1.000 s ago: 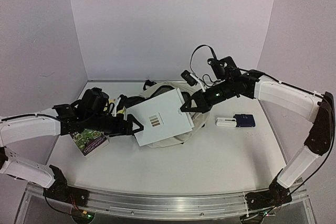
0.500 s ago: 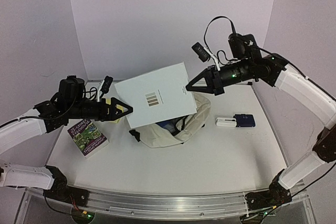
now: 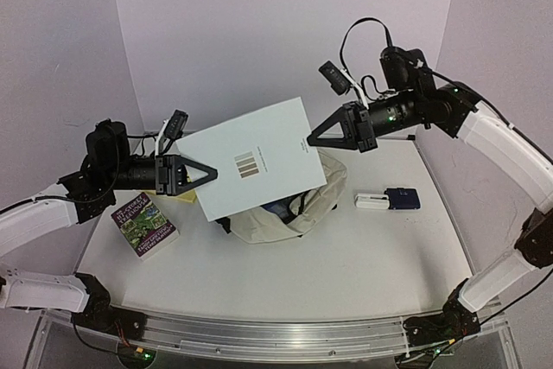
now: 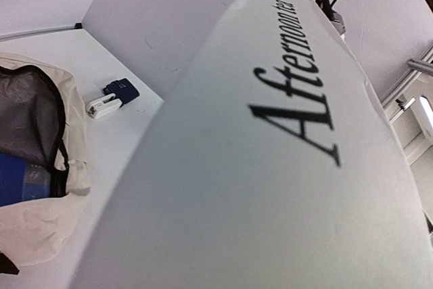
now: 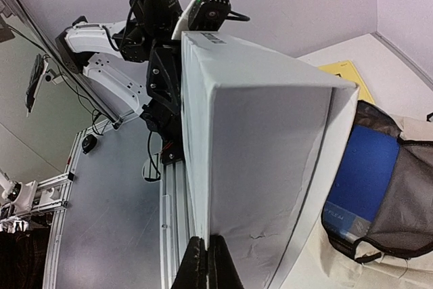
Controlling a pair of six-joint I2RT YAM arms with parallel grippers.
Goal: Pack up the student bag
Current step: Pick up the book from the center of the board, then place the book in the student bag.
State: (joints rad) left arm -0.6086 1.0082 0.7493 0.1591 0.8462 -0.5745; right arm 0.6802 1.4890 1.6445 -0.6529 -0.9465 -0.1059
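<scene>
Student bag (image 3: 302, 222): long axis left-right, mouth up; right claw (image 3: 312, 138) pinching white book (image 3: 255, 157).

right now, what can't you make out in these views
- Grip of the left tool: left wrist view filled by the large white book; top view too small.
- Opening of the cream fabric backpack: top view, mostly under the book.
- The blue item inside: right wrist view, partly behind the book, label unreadable.
- The small white and navy objects: too small to identify.
</scene>
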